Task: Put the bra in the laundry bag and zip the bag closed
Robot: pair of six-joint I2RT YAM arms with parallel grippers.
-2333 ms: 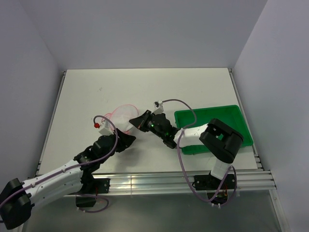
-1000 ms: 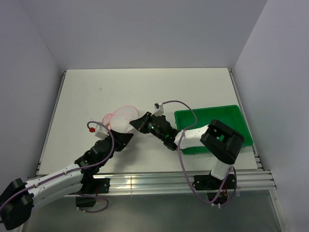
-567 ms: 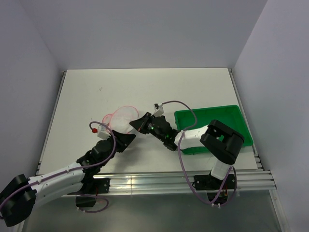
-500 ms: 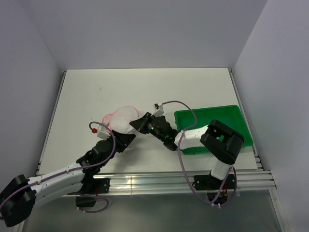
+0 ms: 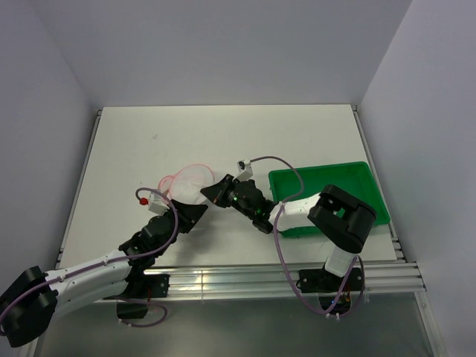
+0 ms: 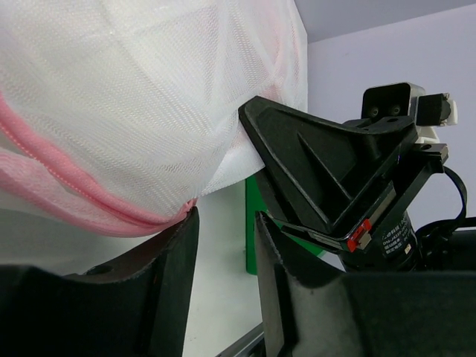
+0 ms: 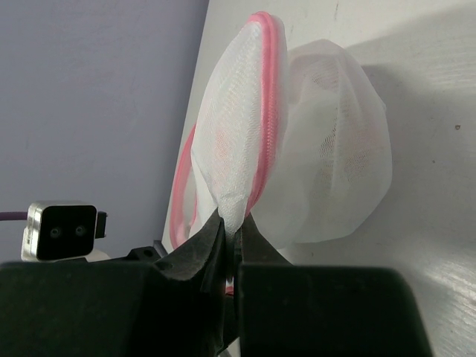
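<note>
The laundry bag is white mesh with pink zip trim and lies left of the table's middle. My right gripper is shut on a fold of its mesh and holds one half up on edge. The other dome rests on the table. My left gripper is open just below the bag. In the left wrist view its fingers stand apart under the pink trim, which touches the left finger's tip. The bra does not show as a separate thing.
A green rectangular tray stands at the right, under the right arm's links. It also shows as a green strip in the left wrist view. The two grippers are close together at the bag's near edge. Aluminium rails run along the table's front.
Over the last two seconds the left gripper has hardly shifted, and the bag's raised half shows rounder. In the last half second almost nothing has moved.
</note>
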